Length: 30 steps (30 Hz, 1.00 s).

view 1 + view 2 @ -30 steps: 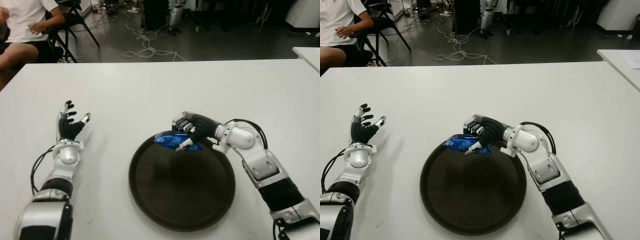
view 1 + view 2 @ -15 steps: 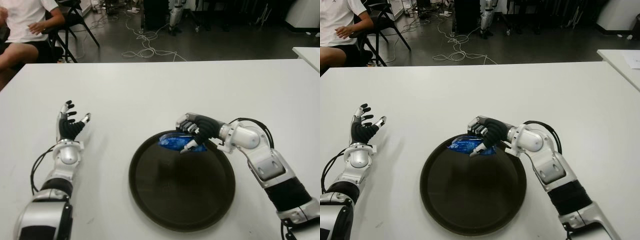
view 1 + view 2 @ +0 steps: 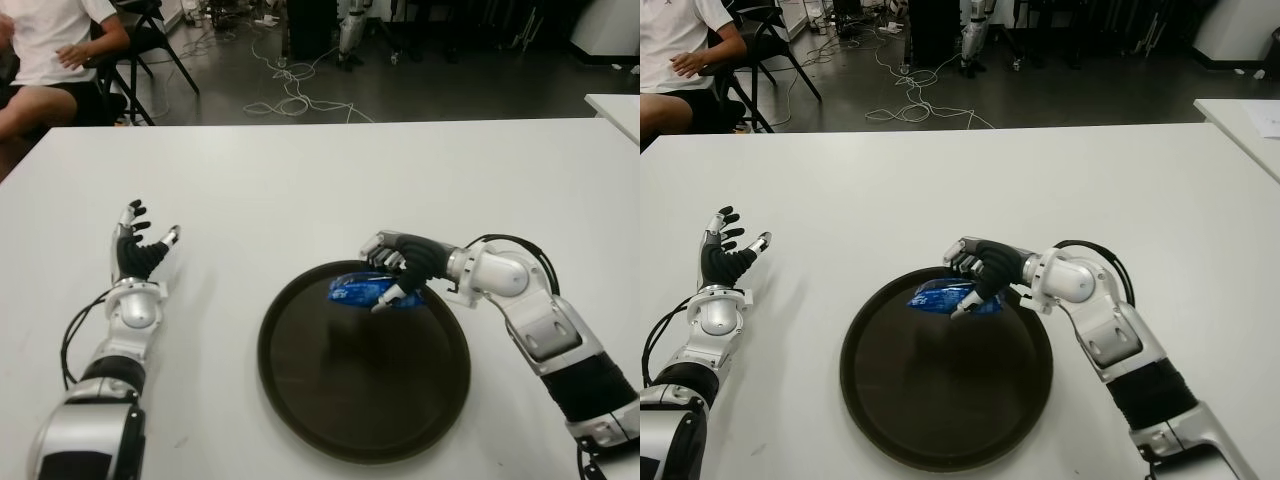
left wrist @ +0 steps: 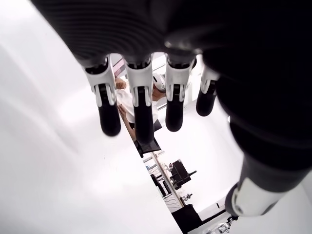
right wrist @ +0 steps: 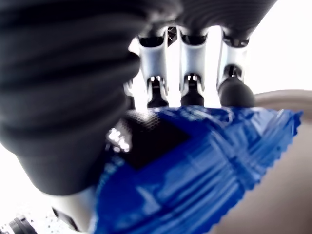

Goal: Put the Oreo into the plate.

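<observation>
1. The right hand [image 3: 398,272] reaches in over the far rim of the plate [image 3: 300,400], its fingers curled around the Oreo [image 3: 358,290], a blue packet held just above the plate's far edge, inside the rim.
2. In the right wrist view the fingers [image 5: 190,73] sit along one side of the packet and the thumb presses the other, so the hold looks firm.
3. To finish well, I would judge the hand should lower a touch so the packet sits on the plate floor, then spread the fingers and lift straight up (a sideways pull could drag the packet back over the rim).
4. The packet is a glossy, crinkled foil wrapper with a sawtooth end seam; it looks light and slippery and may cling to a fingertip on release.
5. The plate is round, dark brown and smooth, with a low raised lip and a dull sheen.
6. The worktop [image 3: 320,180] is plain white and matte.
7. The left hand [image 3: 138,253] shows well to the left of the plate, fingers spread, holding nothing.
8. A person [image 3: 50,50] sits on a chair beyond the far left corner.
</observation>
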{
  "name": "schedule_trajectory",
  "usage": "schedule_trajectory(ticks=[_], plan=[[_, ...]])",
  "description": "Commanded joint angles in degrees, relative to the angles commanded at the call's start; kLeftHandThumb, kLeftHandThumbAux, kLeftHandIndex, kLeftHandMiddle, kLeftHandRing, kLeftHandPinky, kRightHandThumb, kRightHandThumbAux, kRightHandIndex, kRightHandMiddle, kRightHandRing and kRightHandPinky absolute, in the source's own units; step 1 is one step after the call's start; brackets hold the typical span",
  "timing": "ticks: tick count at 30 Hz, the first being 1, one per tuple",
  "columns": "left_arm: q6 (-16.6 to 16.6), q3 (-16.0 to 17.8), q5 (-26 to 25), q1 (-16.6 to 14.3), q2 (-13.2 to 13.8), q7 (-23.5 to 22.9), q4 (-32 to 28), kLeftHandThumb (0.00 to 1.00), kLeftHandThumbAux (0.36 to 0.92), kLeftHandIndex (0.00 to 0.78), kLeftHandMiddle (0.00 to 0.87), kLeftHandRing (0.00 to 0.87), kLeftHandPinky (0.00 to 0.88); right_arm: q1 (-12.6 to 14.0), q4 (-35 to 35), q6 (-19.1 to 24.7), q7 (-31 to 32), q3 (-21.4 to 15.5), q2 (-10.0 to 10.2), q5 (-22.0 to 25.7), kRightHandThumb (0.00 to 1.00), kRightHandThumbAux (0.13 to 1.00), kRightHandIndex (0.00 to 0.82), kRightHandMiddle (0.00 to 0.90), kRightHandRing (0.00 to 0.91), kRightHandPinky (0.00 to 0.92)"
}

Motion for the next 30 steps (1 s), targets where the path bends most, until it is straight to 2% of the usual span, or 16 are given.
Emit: schedule_trajectory(ticks=[11, 19, 21, 23, 29, 30], plan=[[1.0, -0.5, 0.8, -0.2, 0.2, 1.3, 0.1, 0.236, 0.707, 0.108, 0.185, 0.218, 0.258, 0.0, -0.3, -0.5, 1.3, -0.5, -0.8, 0.5, 0.105, 0.861, 0.738, 0.824, 0.832, 0.821], [0.0, -0.6, 1.1, 0.0, 0.2, 1.0, 0.0, 0.222, 0.710, 0.108, 0.178, 0.209, 0.236, -0.8, 0.4, -1.9, 2.8, 0.2, -1.7, -0.1, 0.041, 0.888, 0.742, 0.828, 0.836, 0.821], [-0.2, -0.5, 1.0, 0.0, 0.2, 0.7, 0.0, 0.212, 0.711, 0.107, 0.175, 0.205, 0.224, -0.7, 0.9, -2.4, 2.9, -0.1, -1.5, 0.4, 0.032, 0.890, 0.743, 0.829, 0.835, 0.820], [0.0, -0.5, 0.9, -0.1, 0.2, 0.5, 0.2, 0.204, 0.711, 0.105, 0.172, 0.201, 0.216, -0.3, 1.6, -2.4, 2.3, -0.9, -0.5, 1.8, 0.031, 0.887, 0.733, 0.824, 0.829, 0.814], [0.2, -0.3, 0.7, -0.2, 0.2, 0.3, 0.4, 0.193, 0.706, 0.097, 0.166, 0.189, 0.199, 0.7, 1.9, -3.2, -0.4, -2.5, 1.2, 2.9, 0.015, 0.860, 0.632, 0.748, 0.758, 0.748], [0.2, -0.2, 0.7, -0.2, 0.2, 0.3, 0.4, 0.191, 0.704, 0.096, 0.165, 0.186, 0.196, 0.9, 1.7, -3.2, -1.0, -2.7, 1.5, 2.8, 0.009, 0.853, 0.608, 0.705, 0.717, 0.702]])
